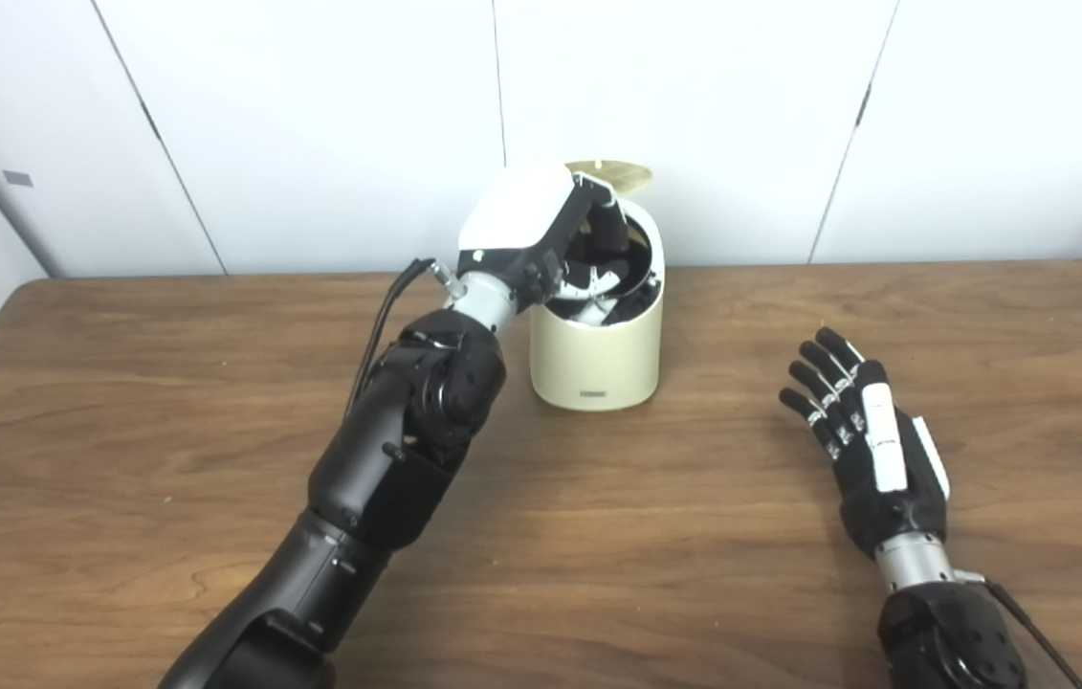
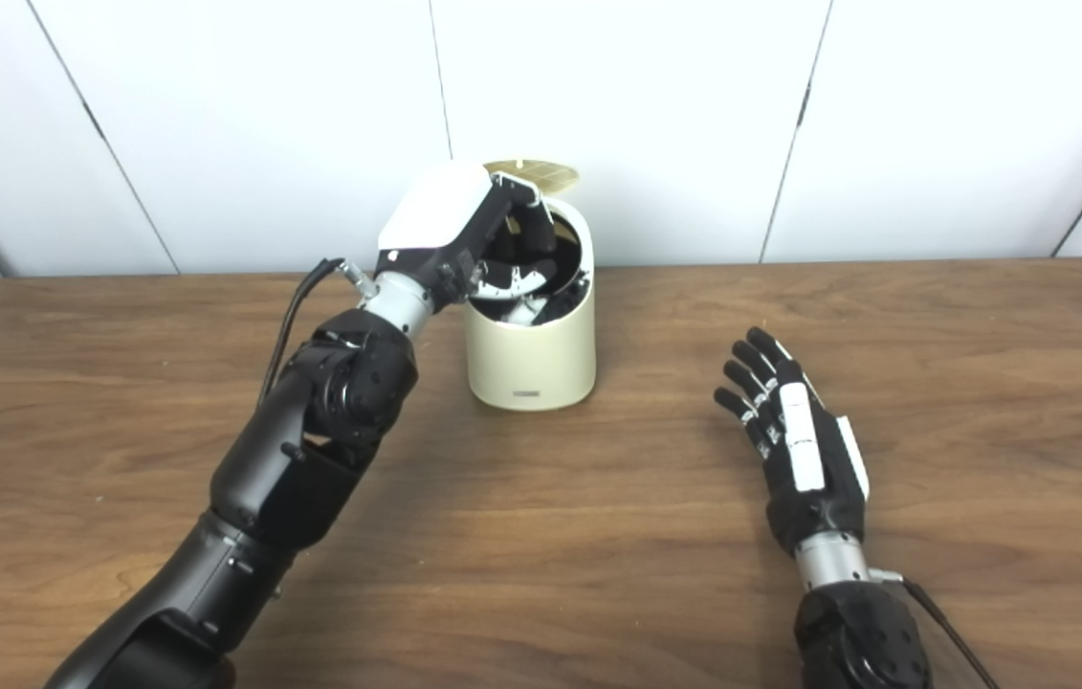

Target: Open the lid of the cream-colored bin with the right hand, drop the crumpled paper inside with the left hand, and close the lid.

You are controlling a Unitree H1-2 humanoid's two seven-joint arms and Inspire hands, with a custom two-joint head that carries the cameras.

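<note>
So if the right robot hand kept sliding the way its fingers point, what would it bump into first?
Probably nothing on the table. The right robot hand points toward the far edge and slightly left, passing right of the bin. It looks free up to the wall, though depth is hard to judge.

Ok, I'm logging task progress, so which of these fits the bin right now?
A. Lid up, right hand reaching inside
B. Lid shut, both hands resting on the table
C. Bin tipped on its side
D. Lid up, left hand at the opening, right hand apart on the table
D: the lid stands raised behind the upright cream-colored bin, the left hand reaches into its opening, and the right hand lies open on the table, clear of the bin.
</note>
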